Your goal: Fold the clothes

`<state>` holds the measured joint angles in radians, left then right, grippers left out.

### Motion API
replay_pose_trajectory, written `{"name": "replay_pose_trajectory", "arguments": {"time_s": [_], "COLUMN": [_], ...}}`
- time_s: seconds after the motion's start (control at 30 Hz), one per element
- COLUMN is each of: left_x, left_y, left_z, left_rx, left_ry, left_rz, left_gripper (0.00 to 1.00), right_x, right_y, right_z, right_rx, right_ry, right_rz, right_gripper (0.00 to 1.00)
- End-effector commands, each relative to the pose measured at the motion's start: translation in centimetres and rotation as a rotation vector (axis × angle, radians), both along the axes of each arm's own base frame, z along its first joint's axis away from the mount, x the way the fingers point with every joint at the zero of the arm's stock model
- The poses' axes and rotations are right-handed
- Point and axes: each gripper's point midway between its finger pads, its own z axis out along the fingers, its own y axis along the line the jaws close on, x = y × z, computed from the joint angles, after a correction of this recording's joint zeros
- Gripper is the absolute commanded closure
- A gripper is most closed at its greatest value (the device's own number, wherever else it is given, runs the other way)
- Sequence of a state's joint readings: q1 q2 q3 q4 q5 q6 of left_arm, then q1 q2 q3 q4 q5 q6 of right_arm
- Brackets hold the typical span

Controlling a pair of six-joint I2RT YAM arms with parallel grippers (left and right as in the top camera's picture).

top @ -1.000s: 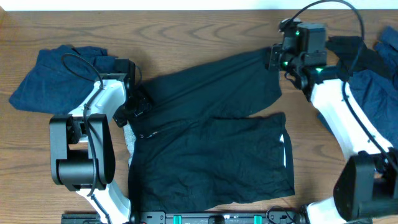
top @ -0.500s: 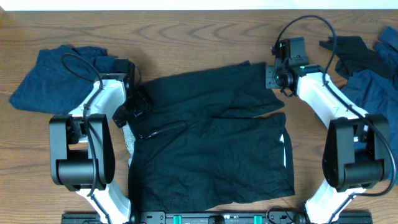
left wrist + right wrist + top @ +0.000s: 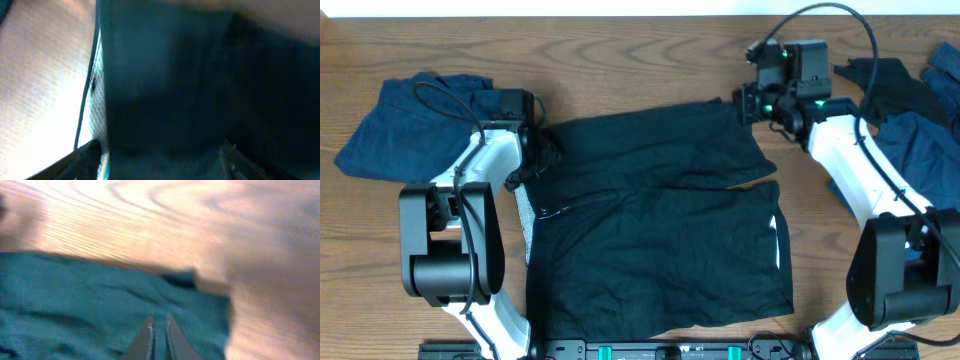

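Observation:
Black shorts (image 3: 660, 230) lie spread across the middle of the table, the far leg folded across above the near one. My left gripper (image 3: 542, 158) sits at their left waistband end. In the left wrist view it (image 3: 160, 150) is open, its fingers (image 3: 82, 156) wide apart over dark cloth beside the pale inner waistband (image 3: 97, 75). My right gripper (image 3: 742, 103) hovers at the far right corner of the shorts. Up close it (image 3: 157, 319) is shut, fingertips nearly touching above the cloth (image 3: 90, 300), with nothing visibly pinched.
A dark-blue garment (image 3: 405, 125) lies bunched at the far left. At the far right sit a black piece (image 3: 885, 85) and a blue piece (image 3: 920, 140). Bare wood (image 3: 620, 45) runs along the back edge.
My right gripper dipped to the far leg's corner, opened, then shut and lifted back without the cloth. The left gripper slid toward the far edge, uncovering more of the pale waistband.

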<state>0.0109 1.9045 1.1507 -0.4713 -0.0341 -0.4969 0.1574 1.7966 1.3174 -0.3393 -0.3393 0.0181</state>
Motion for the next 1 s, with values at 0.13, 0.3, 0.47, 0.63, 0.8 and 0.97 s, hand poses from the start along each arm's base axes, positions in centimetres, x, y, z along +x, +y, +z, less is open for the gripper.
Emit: {"name": "replay_pose_trajectory", "arguments": {"time_s": [0.13, 0.3, 0.47, 0.63, 0.8, 0.97], "left_x": [1.5, -1.1, -4.6, -3.9, 0.0, 4.5], "left_y": [0.5, -2.3, -3.0, -2.6, -1.8, -1.7], "left_z": [0.6, -0.2, -0.7, -1.5, -1.2, 0.4], "left_rx": [0.019, -0.132, -0.173, -0.148, -0.089, -0.062], "left_ry": [-0.074, 0.038, 0.176, 0.131, -0.035, -0.23], "left_rz": [0.005, -0.06, -0.058, -0.082, -0.091, -0.139], "left_gripper": [0.21, 0.21, 0.2, 0.2, 0.2, 0.2], "right_x": [-0.5, -1.2, -0.7, 0.6, 1.9, 2.9], "right_y": [2.9, 2.4, 1.4, 0.8, -3.2, -5.9], "right_z": [-5.5, -11.5, -15.5, -17.2, -17.7, -17.4], "right_rx": [-0.019, -0.038, -0.087, -0.096, -0.151, -0.1], "right_ry": [0.106, 0.239, 0.277, 0.255, 0.257, 0.259], "right_rz": [0.06, 0.036, -0.015, -0.091, -0.377, -0.511], "right_gripper": [0.93, 0.93, 0.84, 0.69, 0.67, 0.63]}}
